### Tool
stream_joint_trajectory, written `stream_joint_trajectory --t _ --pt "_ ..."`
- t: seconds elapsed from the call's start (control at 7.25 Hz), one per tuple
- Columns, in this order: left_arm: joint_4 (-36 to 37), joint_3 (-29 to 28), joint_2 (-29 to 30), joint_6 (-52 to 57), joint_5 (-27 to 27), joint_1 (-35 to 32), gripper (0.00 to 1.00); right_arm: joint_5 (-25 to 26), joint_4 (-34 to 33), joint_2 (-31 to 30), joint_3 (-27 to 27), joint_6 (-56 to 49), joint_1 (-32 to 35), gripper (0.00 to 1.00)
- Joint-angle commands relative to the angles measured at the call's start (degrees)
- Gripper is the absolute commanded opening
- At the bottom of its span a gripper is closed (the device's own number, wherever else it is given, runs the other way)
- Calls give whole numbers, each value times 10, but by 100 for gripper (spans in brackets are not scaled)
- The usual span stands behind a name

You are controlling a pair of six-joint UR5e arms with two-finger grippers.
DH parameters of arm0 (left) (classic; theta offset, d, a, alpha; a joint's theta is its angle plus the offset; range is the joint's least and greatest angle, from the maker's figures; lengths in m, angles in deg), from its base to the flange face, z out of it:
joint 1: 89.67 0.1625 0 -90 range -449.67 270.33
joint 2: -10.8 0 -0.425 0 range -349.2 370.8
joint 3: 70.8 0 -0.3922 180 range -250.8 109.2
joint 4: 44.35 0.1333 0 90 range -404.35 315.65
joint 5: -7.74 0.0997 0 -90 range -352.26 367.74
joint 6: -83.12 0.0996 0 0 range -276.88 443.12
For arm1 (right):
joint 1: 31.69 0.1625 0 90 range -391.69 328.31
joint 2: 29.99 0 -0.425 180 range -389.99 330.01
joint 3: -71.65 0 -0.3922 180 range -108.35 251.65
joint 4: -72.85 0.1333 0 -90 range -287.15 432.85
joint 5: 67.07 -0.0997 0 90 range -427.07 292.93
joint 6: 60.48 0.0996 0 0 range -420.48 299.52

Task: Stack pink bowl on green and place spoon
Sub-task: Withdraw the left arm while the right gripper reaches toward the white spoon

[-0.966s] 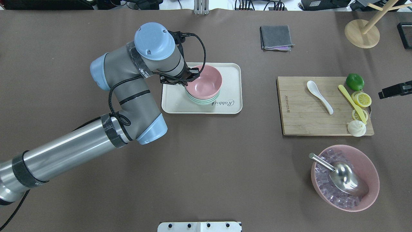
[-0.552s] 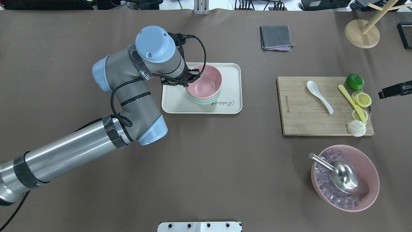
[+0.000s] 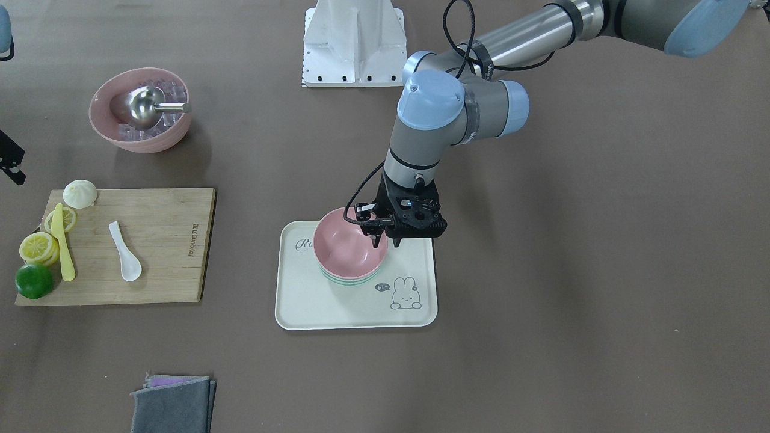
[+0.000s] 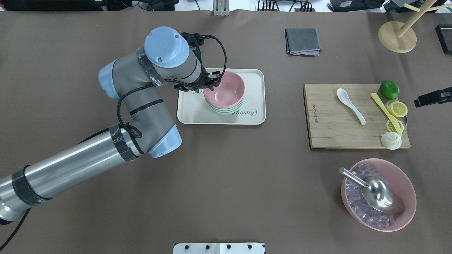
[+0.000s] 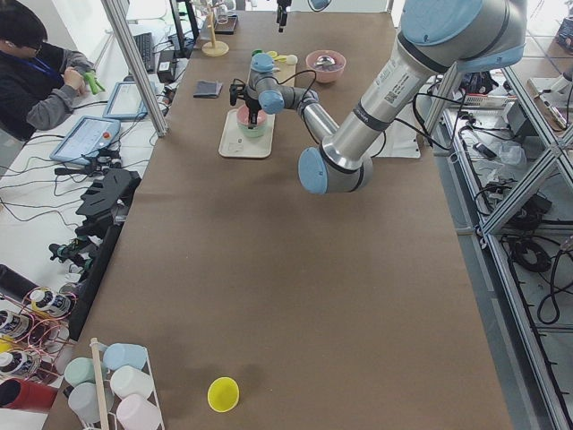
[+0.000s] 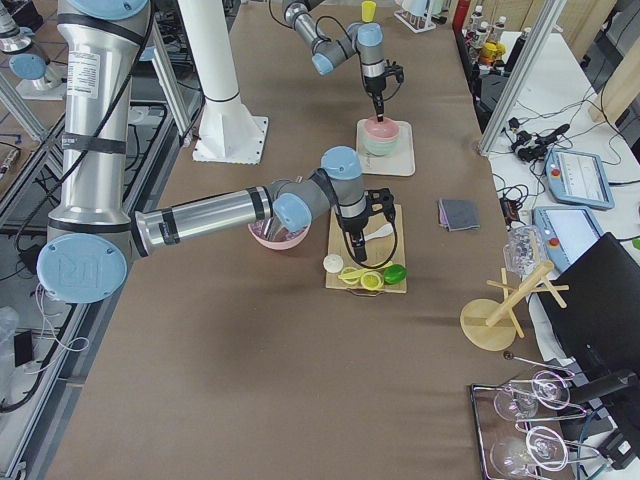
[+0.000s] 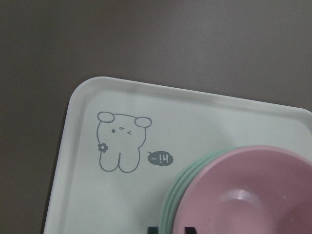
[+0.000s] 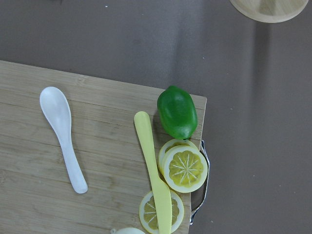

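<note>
The small pink bowl point(image 3: 349, 243) sits nested on the stack of mint-green bowls point(image 3: 352, 280) on the cream tray point(image 3: 337, 307); the overhead view shows the pink bowl point(image 4: 226, 90) on the green bowls point(image 4: 226, 111) too. My left gripper point(image 3: 386, 240) is open, its fingertips at the pink bowl's rim on the left side. The left wrist view shows the pink bowl point(image 7: 253, 195), the green bowls point(image 7: 178, 190) and two dark fingertips point(image 7: 190, 230). The white spoon point(image 4: 349, 104) lies on the cutting board, also in the right wrist view point(image 8: 63, 136). My right gripper point(image 4: 429, 99) hovers beyond the board's right edge; its fingers do not show.
The bamboo cutting board point(image 4: 328, 130) also holds a yellow knife point(image 4: 385, 112), lemon slices, a lime point(image 4: 389, 89) and a bun point(image 4: 391, 140). A larger pink bowl point(image 4: 406, 183) with clear cubes and a metal scoop stands near the robot's right. A grey cloth point(image 4: 303, 41) and a wooden stand point(image 4: 397, 37) lie far.
My left wrist has shifted slightly away from the pink bowl's rim. The pink bowl stays on the green stack. The right arm has not moved.
</note>
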Motion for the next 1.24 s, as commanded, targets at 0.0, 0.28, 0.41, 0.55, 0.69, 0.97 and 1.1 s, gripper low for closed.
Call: stream_joint_trajectory --t 0.0,0.28,0.41,0.55,0.69,0.97,1.1 --pt "44 62 -40 59 -83 -51 99 -3 0 16 -1 40 -9 100" --pt "171 233 -168 230 -129 -124 99 11 -1 52 0 117 -53 100" --pt "228 284 -229 329 -145 -177 99 43 -2 71 3 158 -88 100" --pt "237 305 -295 444 -153 -239 99 73 -4 97 13 196 -121 100" --pt "238 297 -348 582 -162 -313 99 79 -2 118 31 213 -135 100" --pt "236 154 -383 850 -265 -524 99 107 0 156 65 237 -165 100" --pt "232 74 -383 886 -280 -573 99 110 1 177 97 231 -172 100"
